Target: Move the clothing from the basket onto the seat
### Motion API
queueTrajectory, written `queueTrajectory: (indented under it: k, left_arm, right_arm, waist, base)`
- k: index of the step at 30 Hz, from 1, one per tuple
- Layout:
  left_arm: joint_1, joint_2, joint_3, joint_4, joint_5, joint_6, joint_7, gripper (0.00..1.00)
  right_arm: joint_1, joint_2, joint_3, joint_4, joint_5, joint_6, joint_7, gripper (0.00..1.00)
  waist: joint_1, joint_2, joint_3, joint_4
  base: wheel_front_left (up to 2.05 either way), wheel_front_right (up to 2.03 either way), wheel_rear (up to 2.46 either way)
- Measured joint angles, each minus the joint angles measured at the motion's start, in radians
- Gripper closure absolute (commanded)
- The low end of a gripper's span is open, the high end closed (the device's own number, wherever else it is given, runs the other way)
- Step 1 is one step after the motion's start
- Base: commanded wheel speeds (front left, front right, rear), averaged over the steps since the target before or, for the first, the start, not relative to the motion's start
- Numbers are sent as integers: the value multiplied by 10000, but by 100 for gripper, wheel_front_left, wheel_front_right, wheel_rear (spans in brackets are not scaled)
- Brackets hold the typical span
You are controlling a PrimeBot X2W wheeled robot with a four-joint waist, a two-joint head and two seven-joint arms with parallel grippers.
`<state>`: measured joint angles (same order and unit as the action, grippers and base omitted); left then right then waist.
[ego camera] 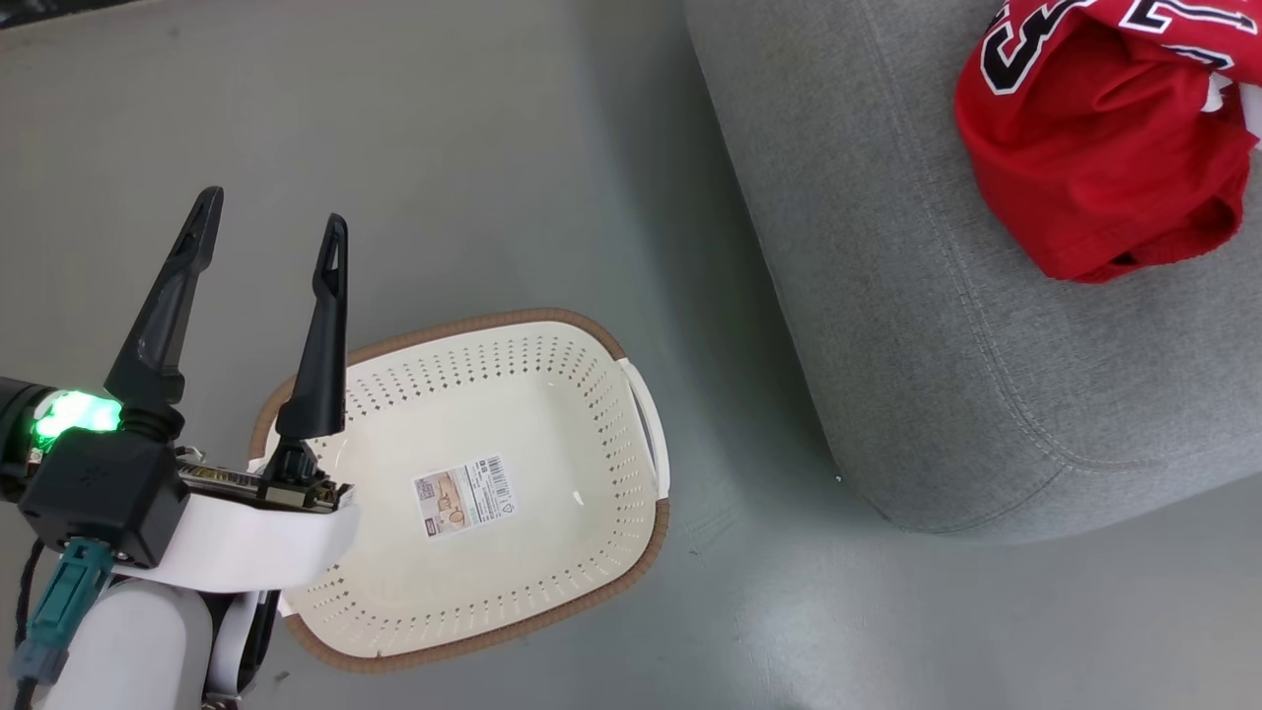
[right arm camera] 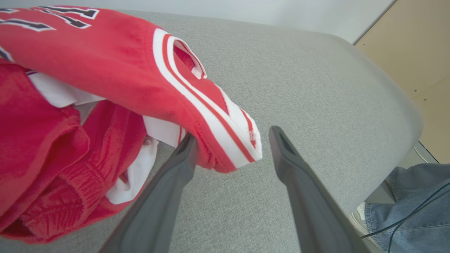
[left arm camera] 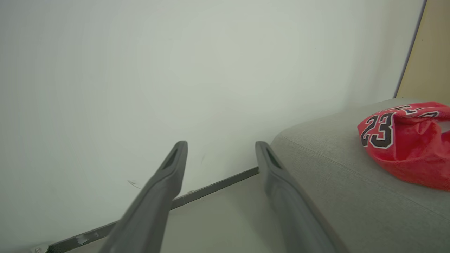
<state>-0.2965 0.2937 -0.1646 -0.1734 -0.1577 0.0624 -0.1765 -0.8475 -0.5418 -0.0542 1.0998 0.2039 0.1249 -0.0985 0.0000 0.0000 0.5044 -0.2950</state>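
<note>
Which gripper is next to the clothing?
The right gripper, open over the seat at the clothing's edge; the left gripper is near the basket.

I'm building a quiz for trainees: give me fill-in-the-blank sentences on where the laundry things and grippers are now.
1. The basket holds only a ____ on its bottom.
2. The red clothing lies on the grey ____.
3. The clothing shows the number ____.
4. The left gripper and right gripper both stand ____.
Missing words: sticker, seat, 23, open.
</note>
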Motion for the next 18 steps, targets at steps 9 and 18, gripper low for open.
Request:
queueTrajectory:
  k: [9, 18]
  left_arm:
    - [2, -242, 40, 397, -73, 150, -305, 0]
    - [58, -460, 393, 786, -222, 447, -545, 0]
  right_arm:
    - [269, -128, 242, -190, 359, 0, -426, 0]
    - [236, 10, 1007, -941, 516, 0, -821, 0]
  waist:
    - [0, 0, -348, -180]
    - [0, 0, -867, -199]
  base:
    - [0, 0, 0]
    - [0, 0, 0]
